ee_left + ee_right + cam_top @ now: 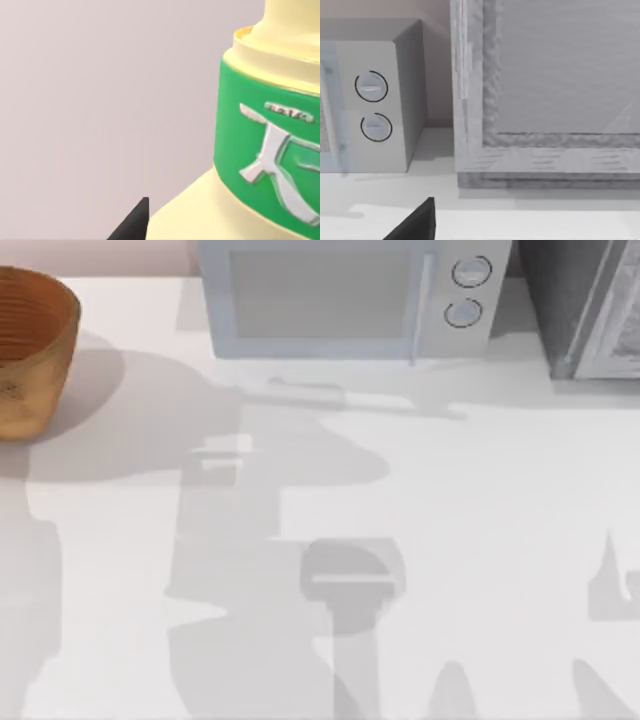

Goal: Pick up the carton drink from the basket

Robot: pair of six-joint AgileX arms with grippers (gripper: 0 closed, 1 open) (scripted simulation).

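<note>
The carton drink (260, 150) looms very close in the left wrist view, pale yellow with a green neck band and white lettering, and only the plain wall is behind it. My left gripper (200, 231) is shut on it, and one dark fingertip (136, 222) shows beside its shoulder. The basket (30, 350), round, golden-brown and woven, stands at the table's far left in the top view, cut off by the picture's edge. What shows of its inside holds nothing. My right gripper (470, 231) is parked facing the back right of the table, with one dark fingertip (417, 222) showing.
A pale blue-grey microwave (345, 300) with two round knobs stands at the back middle. A grey cabinet (585, 305) stands at the back right, close in front of the right wrist camera (550, 100). Arm shadows fall across the white table (470, 510).
</note>
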